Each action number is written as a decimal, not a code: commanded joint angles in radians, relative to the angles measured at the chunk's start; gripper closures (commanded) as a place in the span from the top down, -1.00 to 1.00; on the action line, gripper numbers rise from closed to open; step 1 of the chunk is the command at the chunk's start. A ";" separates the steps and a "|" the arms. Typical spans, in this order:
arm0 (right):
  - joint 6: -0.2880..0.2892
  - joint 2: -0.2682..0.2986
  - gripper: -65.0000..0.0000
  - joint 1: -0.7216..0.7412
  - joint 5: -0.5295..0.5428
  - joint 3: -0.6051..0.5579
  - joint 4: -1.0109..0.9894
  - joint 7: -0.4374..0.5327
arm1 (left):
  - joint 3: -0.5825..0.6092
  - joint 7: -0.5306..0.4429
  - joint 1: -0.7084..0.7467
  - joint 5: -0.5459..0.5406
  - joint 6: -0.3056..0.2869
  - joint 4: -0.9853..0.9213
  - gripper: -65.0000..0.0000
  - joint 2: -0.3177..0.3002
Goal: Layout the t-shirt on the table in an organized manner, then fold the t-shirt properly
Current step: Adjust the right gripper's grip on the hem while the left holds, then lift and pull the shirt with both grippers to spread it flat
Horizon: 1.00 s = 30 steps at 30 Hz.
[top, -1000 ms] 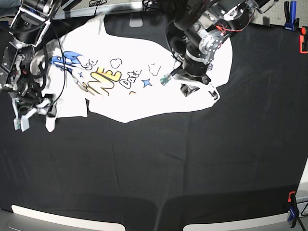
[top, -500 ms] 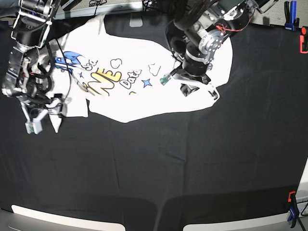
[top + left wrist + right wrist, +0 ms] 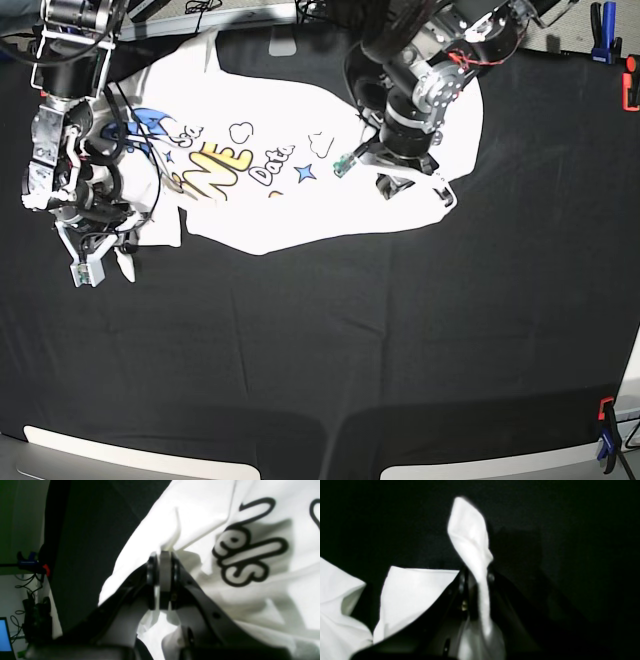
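Your shirt lies print-up across the far part of the table, white against black cloth, spread but not squared. In the base view its outline is an uneven, rounded patch; the near hem curves instead of running straight, and the side toward the picture's left is bunched and folded over on itself. You can read a yellow block of letters, a blue shape beside it, a small blue star, cloud outlines and black-edged script running aslant across the chest. A strip of fabric reaches up toward the table's far edge.

Your right gripper, at the picture's left, is closed on a thin twist of white cloth at that bunched corner. Its wrist view shows the fabric pinched between the jaws and standing up past them in a soft point, with two more white folds to the side over the dark table.

Your left gripper, at the picture's right in the base view, is pressed tight with shirt fabric around its tips; its wrist view shows the jaws flat together on a raised ridge of cloth, wrinkles fanning away from them, and black-outlined white letters just beside. That edge of the shirt ends near the gripper, with bare table beyond.

A red clip and a blue clip sit at the table's far right corner
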 commanded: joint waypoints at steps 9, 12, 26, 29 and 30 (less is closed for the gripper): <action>-0.008 0.033 -1.00 0.145 -0.022 0.004 0.014 -0.079 | -0.003 -0.015 -0.018 0.227 0.024 0.016 -1.00 0.000; 0.025 0.051 -1.00 0.200 0.029 0.003 0.019 -0.108 | -0.003 0.014 -0.050 0.226 0.024 0.016 -1.00 0.000; 0.076 0.180 -1.00 0.370 0.240 0.004 0.159 -0.248 | -0.010 0.174 -0.324 0.252 0.053 0.018 -1.00 -0.003; 0.076 0.188 -1.00 0.375 0.237 0.004 0.159 -0.243 | -0.053 0.146 -0.352 0.163 0.053 0.016 -1.00 -0.003; 0.076 0.188 -1.00 0.374 0.233 0.004 0.159 -0.240 | -0.077 0.129 -0.356 0.127 0.053 0.014 -1.00 -0.003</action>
